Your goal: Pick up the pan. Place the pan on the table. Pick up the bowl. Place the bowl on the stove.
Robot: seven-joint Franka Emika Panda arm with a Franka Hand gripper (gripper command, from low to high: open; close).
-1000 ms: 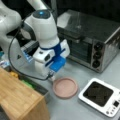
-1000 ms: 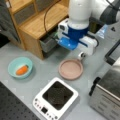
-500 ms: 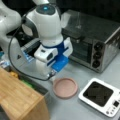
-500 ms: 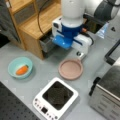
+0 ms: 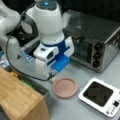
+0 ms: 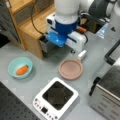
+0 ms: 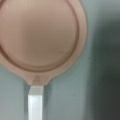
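Pan (image 6: 71, 69) lay flat on bench (image 6: 37, 67) beside stove (image 6: 56, 98); bowl (image 6: 20, 67) sat well apart. Tool (image 6: 73, 51) hovered above pan handle; grip empty, whether open or closed unclear.

From my station, one of the blue-and-white gripper's (image 6: 72, 51) fingertips shows below its own body in the second front view, above the round pinkish-brown pan (image 7: 41, 35). In the wrist view that pan's top and left rim and its white stub handle (image 7: 35, 103) run past the frame edges.
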